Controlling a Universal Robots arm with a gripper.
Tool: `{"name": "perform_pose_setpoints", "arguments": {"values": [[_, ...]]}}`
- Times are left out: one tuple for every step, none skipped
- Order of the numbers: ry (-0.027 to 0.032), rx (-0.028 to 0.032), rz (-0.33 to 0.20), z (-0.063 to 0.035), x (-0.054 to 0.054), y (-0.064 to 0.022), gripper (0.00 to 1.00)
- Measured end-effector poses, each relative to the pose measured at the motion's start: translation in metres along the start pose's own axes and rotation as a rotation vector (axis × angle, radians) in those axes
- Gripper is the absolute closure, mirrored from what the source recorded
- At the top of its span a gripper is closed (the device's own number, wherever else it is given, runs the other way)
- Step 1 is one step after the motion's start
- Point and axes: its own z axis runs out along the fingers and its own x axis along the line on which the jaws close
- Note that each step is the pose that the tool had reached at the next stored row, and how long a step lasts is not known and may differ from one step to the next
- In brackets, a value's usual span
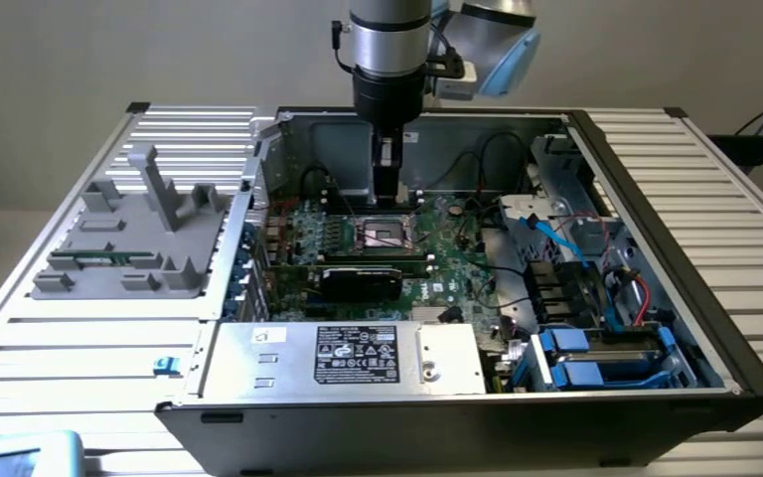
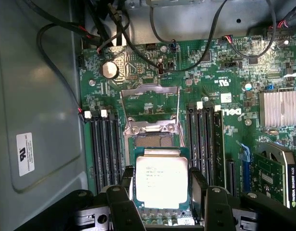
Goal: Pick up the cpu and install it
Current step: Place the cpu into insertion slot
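The cpu (image 2: 161, 180), a silvery square chip with a thin green rim, sits between my gripper's (image 2: 162, 187) two black fingers (image 2: 127, 185), which press on its opposite edges. It hangs just above the motherboard, close to the open socket (image 2: 152, 140), whose metal load plate (image 2: 150, 103) is swung back. In the exterior view my gripper (image 1: 388, 189) reaches straight down into the open computer case, right over the socket (image 1: 384, 236).
RAM slots (image 2: 104, 144) flank the socket on both sides. Black cables (image 2: 61, 72) loop along the case wall. A graphics card (image 1: 362, 278), a power supply (image 1: 342, 353) and blue drive bays (image 1: 594, 358) fill the case. A grey fixture (image 1: 130, 238) stands at the exterior view's left.
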Motion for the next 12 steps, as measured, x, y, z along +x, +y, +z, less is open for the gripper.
{"name": "perform_pose_setpoints", "arguments": {"values": [[0.0009, -0.0085, 0.0, 0.0002, 0.0, -0.0011, 0.45], [0.0018, -0.0193, -0.001, 0.0004, 0.0, -0.0023, 0.45], [0.0028, -0.0315, -0.001, 0.0007, 0.0, -0.0037, 0.45], [0.0037, -0.0404, -0.002, 0.0012, 0.0, -0.0053, 0.45], [0.0043, -0.0458, -0.002, 0.0022, -0.001, -0.0064, 0.45], [0.0044, -0.0481, -0.002, 0.0034, -0.001, -0.0071, 0.45], [0.0043, -0.0489, -0.002, 0.0049, -0.001, -0.0077, 0.45], [0.0039, -0.0493, -0.003, 0.0065, -0.001, -0.0079, 0.45], [0.0034, -0.0494, -0.003, 0.0081, -0.001, -0.008, 0.45], [0.0031, -0.0495, -0.003, 0.0099, -0.001, -0.0081, 0.45], [0.0027, -0.0495, -0.004, 0.0118, -0.001, -0.0082, 0.45], [0.0023, -0.0494, -0.004, 0.0136, -0.001, -0.0083, 0.45]]}}
